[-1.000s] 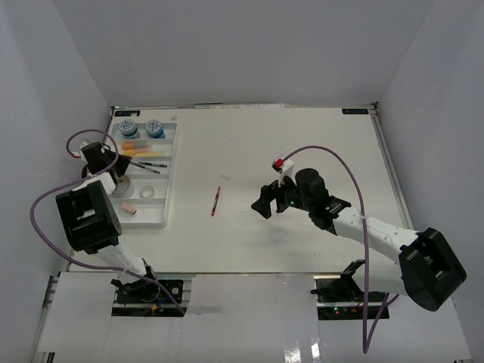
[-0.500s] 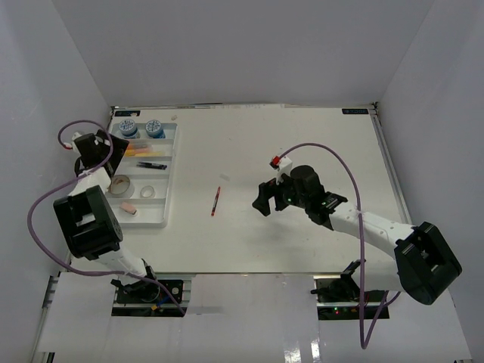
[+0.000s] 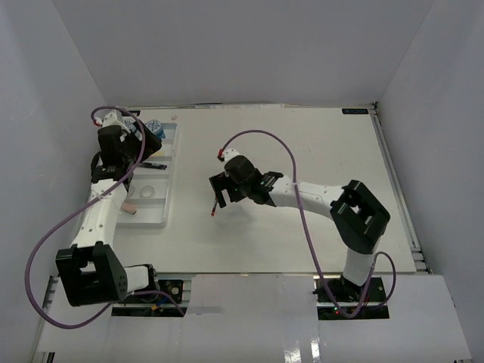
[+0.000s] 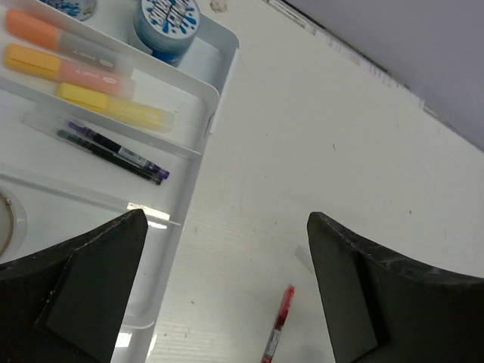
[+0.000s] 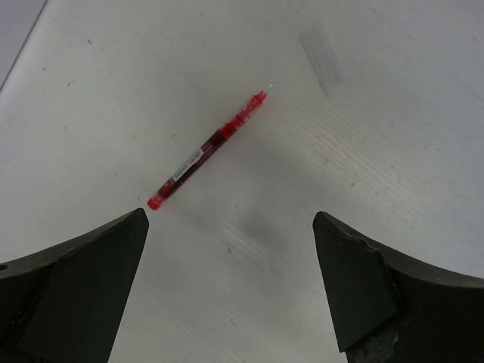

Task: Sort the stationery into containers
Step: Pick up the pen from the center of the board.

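A red pen (image 5: 208,151) lies on the table, right of the white tray (image 3: 149,218). My right gripper (image 5: 229,218) hovers over the pen (image 3: 215,209), open and empty, with the pen's end just off its left fingertip. My left gripper (image 4: 227,219) stands open and empty above the tray's right edge (image 4: 198,162). In the left wrist view the tray holds a blue-white tub (image 4: 168,19), orange and yellow markers (image 4: 83,72), and dark pens (image 4: 113,147). The red pen (image 4: 278,321) shows there too. From above I see a clear roll (image 3: 147,191) and a pink eraser (image 3: 128,206) in the tray.
A small clear cap-like piece (image 5: 319,60) lies on the table just beyond the red pen. White walls stand close on the left, back and right. The right arm (image 3: 318,198) stretches across the middle of the table.
The left gripper has opened and lifted from the tray's left side toward its far end. The right arm has swung left across the table, ending over the red pen.
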Motion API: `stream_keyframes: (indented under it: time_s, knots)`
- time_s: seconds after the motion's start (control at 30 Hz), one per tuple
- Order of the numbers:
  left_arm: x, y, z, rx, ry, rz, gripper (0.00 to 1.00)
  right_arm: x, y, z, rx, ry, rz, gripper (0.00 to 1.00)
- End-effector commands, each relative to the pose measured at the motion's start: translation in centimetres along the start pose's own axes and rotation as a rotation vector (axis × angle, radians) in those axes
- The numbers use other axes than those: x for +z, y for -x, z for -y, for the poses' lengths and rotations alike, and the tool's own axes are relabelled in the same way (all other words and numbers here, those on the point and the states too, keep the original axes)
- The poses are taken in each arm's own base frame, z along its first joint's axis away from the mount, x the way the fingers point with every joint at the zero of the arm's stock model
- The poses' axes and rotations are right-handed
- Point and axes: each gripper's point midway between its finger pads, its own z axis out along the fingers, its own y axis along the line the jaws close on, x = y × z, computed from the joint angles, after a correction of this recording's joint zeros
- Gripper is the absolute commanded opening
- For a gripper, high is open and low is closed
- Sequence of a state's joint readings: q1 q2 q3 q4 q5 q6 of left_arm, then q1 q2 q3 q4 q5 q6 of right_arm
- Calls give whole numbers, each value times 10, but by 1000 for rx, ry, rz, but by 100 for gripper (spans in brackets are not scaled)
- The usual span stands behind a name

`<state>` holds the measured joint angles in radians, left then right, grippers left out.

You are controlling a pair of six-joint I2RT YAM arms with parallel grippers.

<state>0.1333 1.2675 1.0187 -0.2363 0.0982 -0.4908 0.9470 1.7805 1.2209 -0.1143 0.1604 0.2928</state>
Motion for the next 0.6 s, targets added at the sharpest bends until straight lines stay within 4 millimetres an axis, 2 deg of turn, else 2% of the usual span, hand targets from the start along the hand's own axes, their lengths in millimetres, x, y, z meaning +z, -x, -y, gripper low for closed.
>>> stream_keyframes:
  time_s: [0.0, 0.03, 0.07, 0.1, 0.13, 0.2, 0.23, 0.4, 0.57]
  knots:
    - [-16, -17, -6, 106, 49, -12, 98, 12, 10, -4, 11, -128, -8, 95]
    - [-17, -18, -9, 116, 74, 2, 98, 25, -2, -4, 2, -148, -47, 92]
    - [-15, -23, -13, 122, 87, -5, 98, 29, 7, -14, 16, -138, -34, 91]
    - [-14, -27, -14, 124, 86, -14, 98, 34, 5, -18, 18, -136, -46, 90]
    - [-12, -31, -14, 119, 82, -28, 98, 43, -5, -20, 9, -146, -77, 88]
    - [-11, -34, -11, 109, 63, -42, 98, 49, -2, -23, 15, -164, -66, 84]
    - [-11, -34, -8, 106, 48, -46, 98, 55, -9, -24, 11, -171, -78, 81]
    - [-13, -36, 0, 95, 8, -55, 98, 71, -21, -20, 26, -197, -102, 70]
    - [-14, -38, 6, 88, -20, -64, 98, 72, -37, -16, 10, -213, -133, 60]
